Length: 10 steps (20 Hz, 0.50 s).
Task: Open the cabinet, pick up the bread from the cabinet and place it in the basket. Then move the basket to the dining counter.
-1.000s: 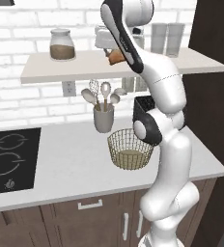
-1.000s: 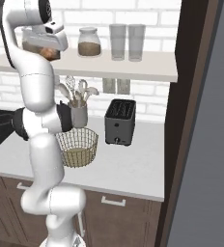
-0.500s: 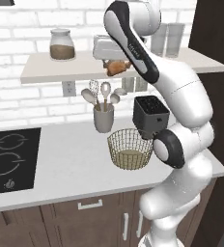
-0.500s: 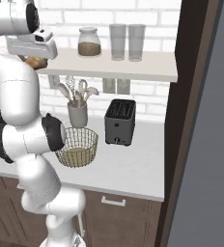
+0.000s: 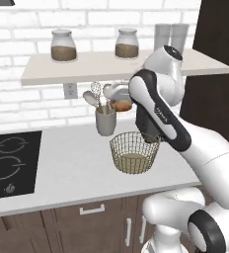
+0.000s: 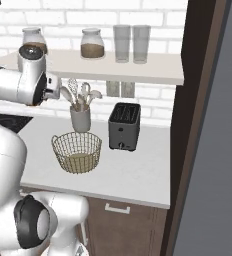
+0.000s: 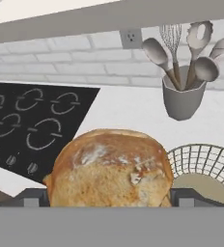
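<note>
The bread (image 7: 111,166), a golden-brown roll, fills the gap between my gripper's (image 7: 111,195) two fingertips (image 7: 34,197), which are shut on it. From the left base, the gripper (image 5: 119,99) hangs with the bread (image 5: 122,105) out in front of the cabinet shelf (image 5: 111,66), up and left of the wire basket (image 5: 133,153). The basket (image 6: 77,151) stands on the white worktop; its rim (image 7: 205,161) lies to the lower right of the bread in the hand view. The dining counter is out of view.
A grey utensil cup (image 5: 105,121) stands right behind the basket. A black toaster (image 6: 124,126) is to its right, a black cooktop (image 5: 10,163) to the left. Two brown-filled jars (image 5: 63,46) and two glasses (image 6: 131,43) stand on the shelf. A dark wall panel (image 6: 198,125) closes the right side.
The arm has lowered the bread in front of the shelf, toward the basket. The second jar on the shelf is now uncovered.
</note>
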Tool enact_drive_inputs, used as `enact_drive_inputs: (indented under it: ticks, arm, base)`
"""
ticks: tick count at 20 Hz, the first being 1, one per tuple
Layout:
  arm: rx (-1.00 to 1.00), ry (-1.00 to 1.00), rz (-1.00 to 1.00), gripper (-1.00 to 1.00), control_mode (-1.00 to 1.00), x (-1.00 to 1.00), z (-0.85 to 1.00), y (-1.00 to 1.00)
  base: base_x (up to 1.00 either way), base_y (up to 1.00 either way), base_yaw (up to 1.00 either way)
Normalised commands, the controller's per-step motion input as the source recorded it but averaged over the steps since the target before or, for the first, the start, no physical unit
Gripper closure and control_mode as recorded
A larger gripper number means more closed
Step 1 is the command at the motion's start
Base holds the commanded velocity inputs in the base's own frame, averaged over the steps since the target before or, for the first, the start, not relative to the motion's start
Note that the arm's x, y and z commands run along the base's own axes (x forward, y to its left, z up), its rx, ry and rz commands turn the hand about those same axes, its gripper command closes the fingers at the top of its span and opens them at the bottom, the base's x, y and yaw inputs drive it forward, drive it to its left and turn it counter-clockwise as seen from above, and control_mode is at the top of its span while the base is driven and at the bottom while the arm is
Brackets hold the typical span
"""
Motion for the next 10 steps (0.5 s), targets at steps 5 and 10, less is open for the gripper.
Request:
enact_drive_inputs:
  ticks: [5, 10]
  arm:
    - [0.04, 0.00, 0.13, 1.00, -1.00, 0.04, -0.39, 0.00]
    - [0.00, 0.16, 0.00, 1.00, -1.00, 0.53, -0.05, -0.19]
  base:
    - [0.00, 0.00, 0.00]
    - [0.00, 0.00, 0.00]
